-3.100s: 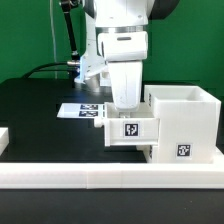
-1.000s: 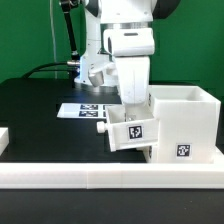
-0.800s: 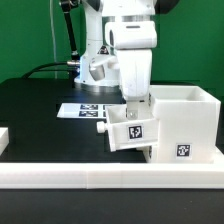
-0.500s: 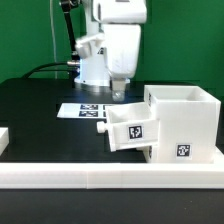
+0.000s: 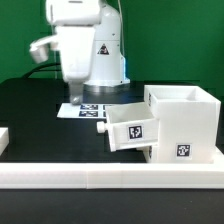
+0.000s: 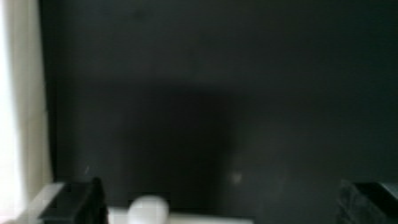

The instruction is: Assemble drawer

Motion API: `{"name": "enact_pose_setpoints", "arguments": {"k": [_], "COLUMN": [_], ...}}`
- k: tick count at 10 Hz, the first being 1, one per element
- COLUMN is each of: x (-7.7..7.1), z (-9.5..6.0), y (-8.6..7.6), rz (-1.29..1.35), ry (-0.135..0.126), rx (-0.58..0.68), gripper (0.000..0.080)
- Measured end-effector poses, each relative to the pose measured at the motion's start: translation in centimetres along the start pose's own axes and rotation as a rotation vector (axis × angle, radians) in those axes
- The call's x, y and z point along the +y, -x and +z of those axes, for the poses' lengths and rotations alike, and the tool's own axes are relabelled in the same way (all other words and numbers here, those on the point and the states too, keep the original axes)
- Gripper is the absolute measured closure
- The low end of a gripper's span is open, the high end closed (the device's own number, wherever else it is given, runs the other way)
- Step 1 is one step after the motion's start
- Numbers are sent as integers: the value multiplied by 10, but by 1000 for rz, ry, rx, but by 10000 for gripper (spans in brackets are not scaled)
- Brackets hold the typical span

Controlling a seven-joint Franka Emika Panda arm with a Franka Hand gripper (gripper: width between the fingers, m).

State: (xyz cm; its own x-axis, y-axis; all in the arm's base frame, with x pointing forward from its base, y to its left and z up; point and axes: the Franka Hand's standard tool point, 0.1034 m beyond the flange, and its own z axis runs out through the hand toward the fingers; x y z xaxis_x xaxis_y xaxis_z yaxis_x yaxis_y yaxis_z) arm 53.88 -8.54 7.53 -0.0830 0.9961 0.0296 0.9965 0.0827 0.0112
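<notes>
The drawer's large white hollow casing [image 5: 185,120] stands at the exterior view's right against the front bar. One small white tray [image 5: 132,130] sits tilted and partly inside the casing's open side, its knob [image 5: 101,128] pointing to the exterior view's left. My gripper [image 5: 73,94] hangs above the table to the left of the tray, apart from it and empty. In the blurred wrist view the gripper [image 6: 222,205] has its dark fingers [image 6: 71,202] wide apart over the black table, with a white rounded bit [image 6: 146,211] between them, too blurred to name. I see no second tray.
The marker board [image 5: 84,110] lies flat on the black table [image 5: 40,115] behind the tray. A long low white bar [image 5: 100,178] edges the front, and another white bar end [image 5: 4,136] sits at the far left. A white bar also shows in the wrist view [image 6: 18,100].
My gripper let go of the tray, rose, and swung to the exterior view's left. The tray has become tilted and stays partly in the casing.
</notes>
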Motion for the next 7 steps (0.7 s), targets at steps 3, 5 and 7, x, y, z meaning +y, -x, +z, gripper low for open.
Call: {"name": "enact_pose_setpoints", "arguments": {"k": [3, 5, 7], "x": [-16, -22, -20], "z": [40, 54, 56], "y": [-5, -17, -29], "rz": [2, -3, -8], "ry": [-57, -81, -86], "rx": [40, 55, 57], "gripper": [151, 151, 151]}}
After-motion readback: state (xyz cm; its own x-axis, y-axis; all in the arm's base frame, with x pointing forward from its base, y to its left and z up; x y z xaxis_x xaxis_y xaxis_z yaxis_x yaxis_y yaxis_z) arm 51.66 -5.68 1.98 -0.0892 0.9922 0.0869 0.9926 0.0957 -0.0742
